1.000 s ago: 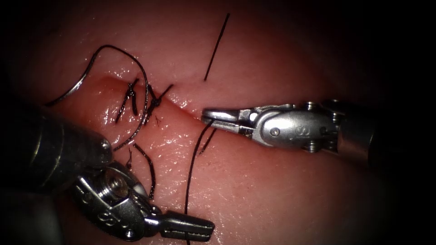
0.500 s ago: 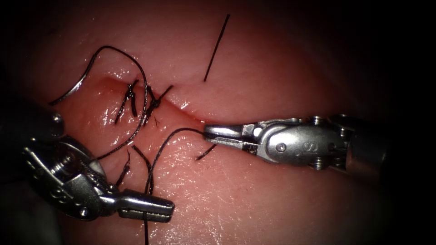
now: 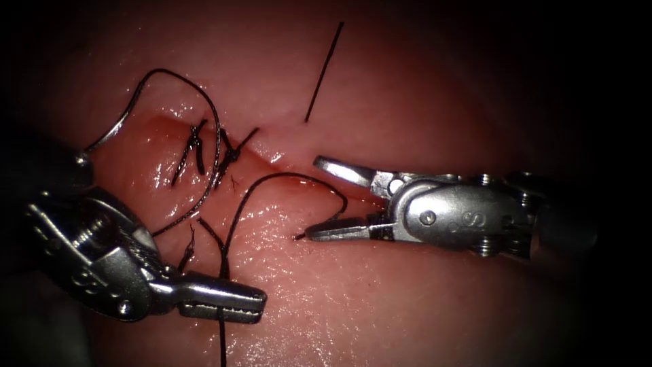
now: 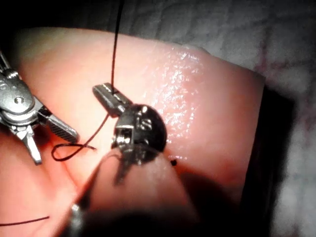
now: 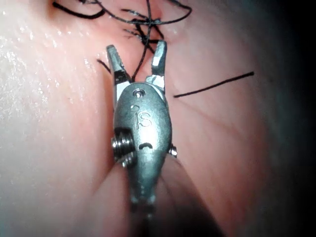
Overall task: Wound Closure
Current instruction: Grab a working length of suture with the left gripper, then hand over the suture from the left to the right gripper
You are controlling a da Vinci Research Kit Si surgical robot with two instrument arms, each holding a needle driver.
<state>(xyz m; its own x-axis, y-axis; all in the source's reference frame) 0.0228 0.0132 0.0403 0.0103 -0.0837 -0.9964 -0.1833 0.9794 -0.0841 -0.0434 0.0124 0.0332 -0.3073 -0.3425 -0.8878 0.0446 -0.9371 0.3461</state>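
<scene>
Glistening pink tissue [image 3: 421, 88] bears a knotted cut [image 3: 265, 158]. Left tool [image 3: 261, 304] pinches dark thread [image 3: 234, 224]; right tool [image 3: 312, 198] gapes wide, empty. Curved steel needle [image 3: 112, 129] lies far left.

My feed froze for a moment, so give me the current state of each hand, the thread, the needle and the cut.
Left hand: shut on the thread.
Right hand: open, holding nothing.
Thread: slack loop running from the left hand up between the right hand's jaws.
Needle: lying free on the tissue, left end of the cut, held by neither hand.
Cut: two knotted stitches at its left part.
</scene>
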